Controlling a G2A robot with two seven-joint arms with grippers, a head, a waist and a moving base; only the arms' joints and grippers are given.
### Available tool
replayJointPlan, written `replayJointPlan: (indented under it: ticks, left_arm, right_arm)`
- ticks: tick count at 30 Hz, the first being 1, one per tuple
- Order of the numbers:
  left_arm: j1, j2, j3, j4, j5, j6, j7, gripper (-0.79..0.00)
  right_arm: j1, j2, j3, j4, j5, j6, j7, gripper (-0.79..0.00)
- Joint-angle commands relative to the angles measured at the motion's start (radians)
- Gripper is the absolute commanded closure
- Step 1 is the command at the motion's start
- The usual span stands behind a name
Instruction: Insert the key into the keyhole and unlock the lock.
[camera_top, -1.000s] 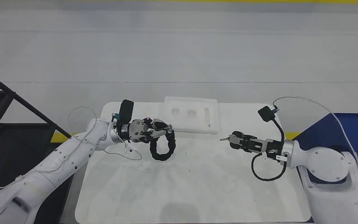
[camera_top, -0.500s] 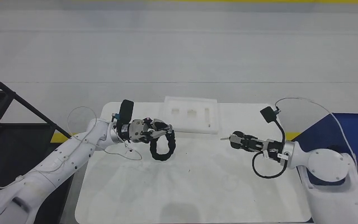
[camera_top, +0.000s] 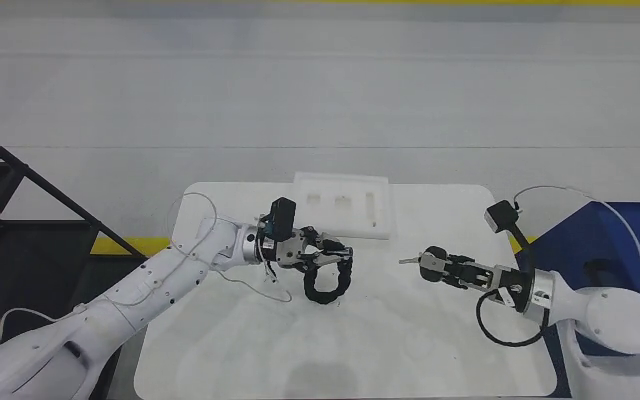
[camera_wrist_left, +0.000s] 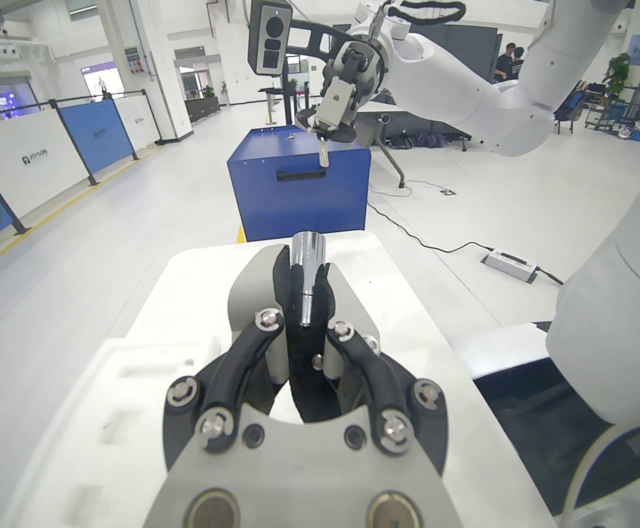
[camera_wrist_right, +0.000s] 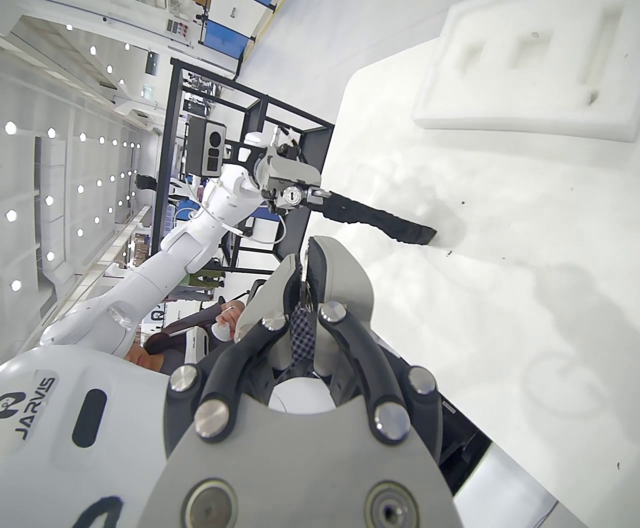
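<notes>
The cable lock hangs just my side of the foam tray, its chrome barrel clamped in my left pincer; the key, pinched in my right pincer, sits off the tray's right corner; alignment stage, I judge; next the tip must meet the keyhole squarely.

Table: white top with rounded corners, directly in front of me.
Foam tray: white block, lying flat on the table at 12 o'clock, along the far edge.
Tray top face: I count two squarish pockets and one narrow slot, the slot on the 3 o'clock side.
</notes>
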Motion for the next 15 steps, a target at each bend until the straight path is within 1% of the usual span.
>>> replayJointPlan:
  ticks: [1,4,7,9,11,13,15]
  left_arm:
    - [-0.015,-0.030,0.015,0.025,0.022,-0.019,0.054,0.000]
    - [-0.038,-0.069,0.033,0.060,0.065,-0.051,0.134,0.000]
    - [-0.053,-0.107,0.056,0.098,0.100,-0.031,0.169,0.000]
    - [-0.060,-0.132,0.075,0.134,0.090,-0.023,0.177,0.000]
    - [-0.070,-0.153,0.088,0.174,0.083,-0.015,0.184,0.000]
    - [-0.077,-0.171,0.100,0.203,0.072,-0.007,0.192,0.000]
    - [-0.083,-0.185,0.109,0.222,0.068,0.001,0.200,0.000]
  right_arm:
    - [-0.014,0.001,-0.011,-0.022,-0.012,-0.018,-0.025,0.000]
    - [-0.039,0.001,-0.037,-0.055,-0.046,-0.055,-0.085,0.000]
    - [-0.061,0.001,-0.061,-0.067,-0.043,-0.096,-0.119,0.000]
    - [-0.069,0.003,-0.070,-0.069,-0.047,-0.106,-0.121,0.000]
    - [-0.072,0.006,-0.075,-0.066,-0.061,-0.092,-0.116,0.000]
    - [-0.070,0.009,-0.086,-0.058,-0.087,-0.055,-0.103,0.000]
    - [-0.046,0.016,-0.114,-0.036,-0.115,-0.005,-0.016,0.000]
